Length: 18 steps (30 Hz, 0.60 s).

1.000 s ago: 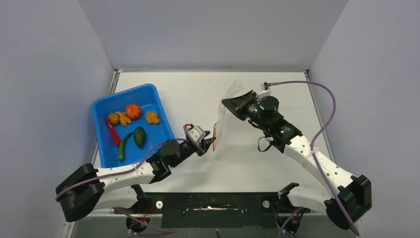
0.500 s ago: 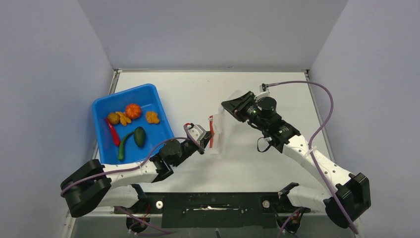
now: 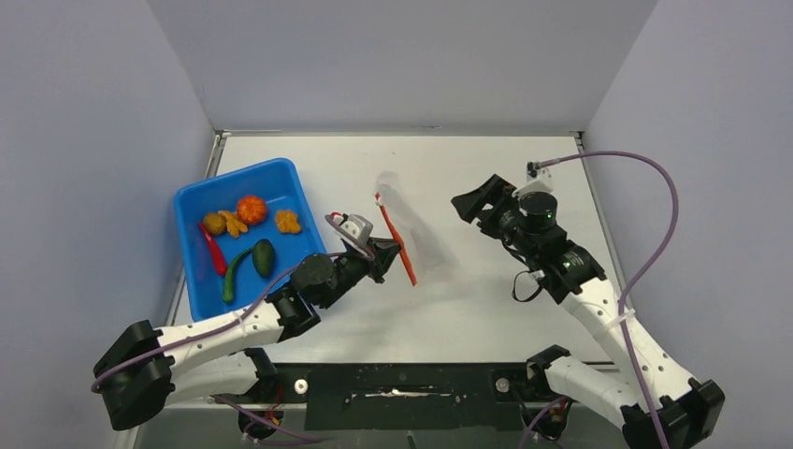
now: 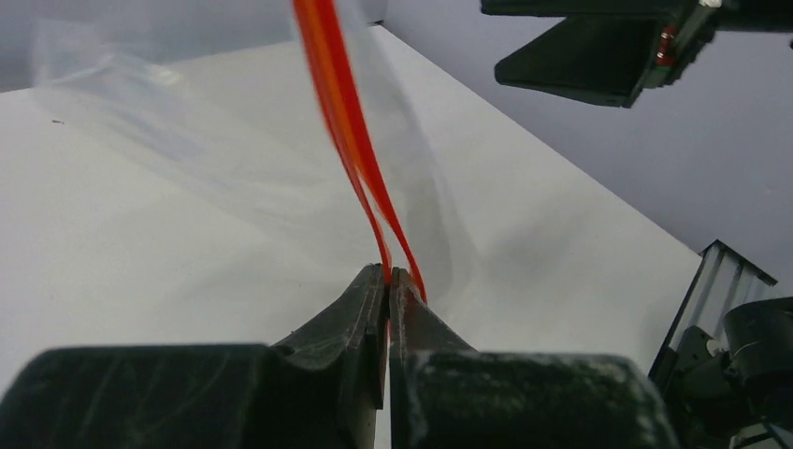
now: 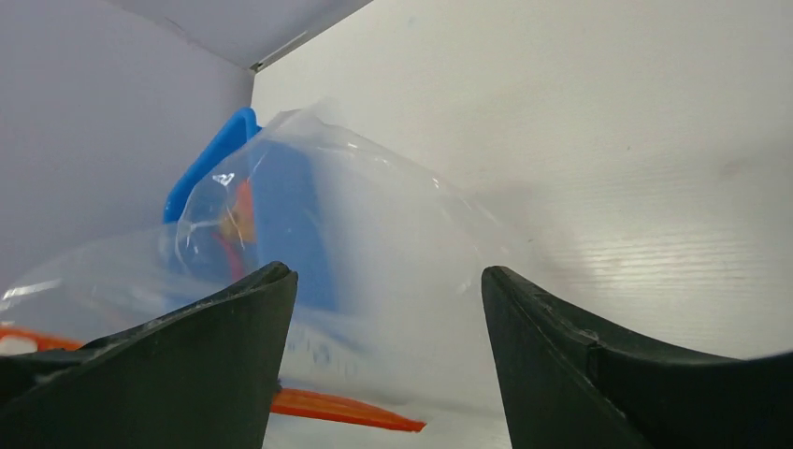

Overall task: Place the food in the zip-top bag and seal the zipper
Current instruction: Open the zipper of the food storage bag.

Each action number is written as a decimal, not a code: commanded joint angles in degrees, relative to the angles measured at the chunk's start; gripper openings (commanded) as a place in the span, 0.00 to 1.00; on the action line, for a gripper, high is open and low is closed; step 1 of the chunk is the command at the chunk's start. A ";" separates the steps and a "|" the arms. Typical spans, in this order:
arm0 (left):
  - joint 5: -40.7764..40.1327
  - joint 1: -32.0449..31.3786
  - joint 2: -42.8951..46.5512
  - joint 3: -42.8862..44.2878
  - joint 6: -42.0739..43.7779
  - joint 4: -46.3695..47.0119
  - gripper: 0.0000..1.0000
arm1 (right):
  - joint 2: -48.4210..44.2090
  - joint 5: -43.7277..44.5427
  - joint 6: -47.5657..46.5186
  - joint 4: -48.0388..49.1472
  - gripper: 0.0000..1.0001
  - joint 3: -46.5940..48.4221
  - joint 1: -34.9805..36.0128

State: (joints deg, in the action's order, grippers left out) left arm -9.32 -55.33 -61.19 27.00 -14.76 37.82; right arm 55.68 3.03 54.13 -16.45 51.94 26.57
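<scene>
Two grippers flank one zip-top bag (image 3: 411,229) near the middle of the white table (image 3: 486,309). The bag is thin, clear film, hard to pick out from above except for its zipper (image 3: 394,234), a straight red-orange strip running from 11 o'clock to 5 o'clock. The left gripper (image 3: 383,254) is pinched tight on that strip near its middle. In the left wrist view the fingertips (image 4: 374,290) meet on the zipper (image 4: 341,122), and its two red-orange lines part slightly just above them. The glossy, wrinkled film (image 4: 187,122) spreads to both sides.

At 3 o'clock of the bag the right gripper (image 3: 472,204) stands apart with its jaws spread wide, holding nothing. Its own camera shows the bag (image 5: 374,243) beyond the fingers (image 5: 187,374).

At 9 o'clock of the bag the blue tray (image 3: 281,173) holds the food. There is an orange round fruit (image 3: 251,208), yellow-brown lumps (image 3: 288,221), a slim red chili (image 3: 213,248) and a dark green oval piece (image 3: 264,257).
</scene>
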 commanded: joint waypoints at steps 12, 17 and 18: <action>8.08 3.45 -1.10 16.54 -26.36 -37.70 0.00 | -7.03 -7.68 -19.41 1.22 0.61 -0.79 6.36; 12.21 7.83 -0.96 16.27 -30.40 -37.41 0.00 | -3.82 -1.81 -18.73 0.91 0.55 -0.52 13.45; 13.76 8.74 -0.84 16.43 -31.56 -36.98 0.00 | -3.15 -0.51 -19.28 1.00 0.55 -0.33 15.59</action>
State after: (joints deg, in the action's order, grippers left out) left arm -2.13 -50.35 -62.76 41.19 -40.10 1.15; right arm 50.26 -1.58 36.75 -18.48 50.83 36.56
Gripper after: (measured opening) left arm 0.016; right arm 0.560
